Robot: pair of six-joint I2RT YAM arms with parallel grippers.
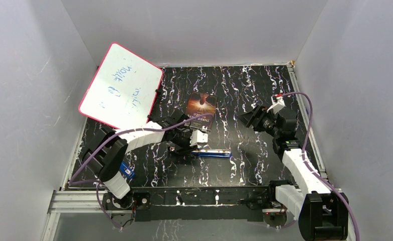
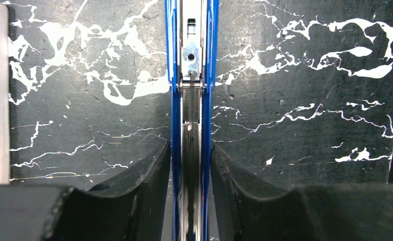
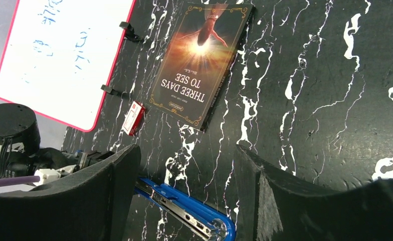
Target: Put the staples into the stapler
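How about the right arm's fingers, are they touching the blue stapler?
Apart. The top external view shows the right fingers well off to the right of the blue stapler, with bare marbled table between them.

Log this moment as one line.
left claw: around open stapler | right claw: open, empty | staples: none in view | red-white box: beside book

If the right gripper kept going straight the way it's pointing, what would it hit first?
Probably the book or the left arm, off to the left, though depth is unclear.
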